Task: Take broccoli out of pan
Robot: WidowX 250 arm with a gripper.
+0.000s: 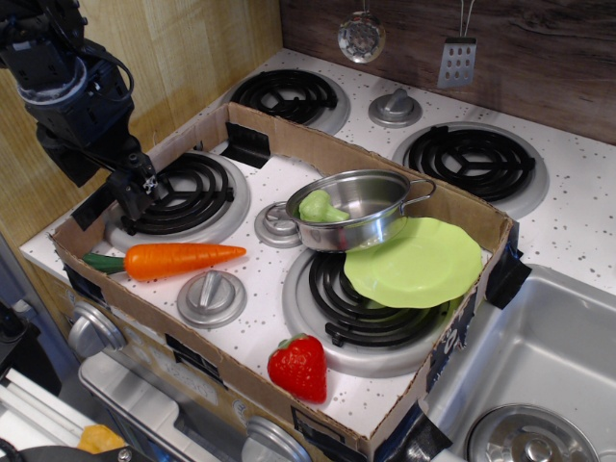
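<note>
Pincer (138, 186) hangs over the front-left burner, well to the left of the pan (358, 207), and we cannot tell whether its fingers stand apart or together, since they show only as a dark, narrow tip against the coil. We take the pan as our landmark: the broccoli (320, 206) lies inside it, against the left wall, so the step in hand is, as we judge it, the approach. We should travel right above the pan's rim before we descend, because the deep steel side stands between us and the floret. We would come down straight, fingers spread wide, and close on the lumpy head. The plate (414, 262) is tucked under the pan's right front edge, the carrot (173, 258) lies left of the pan, the strawberry (299, 367) in front; we need disturb none of them.
</note>
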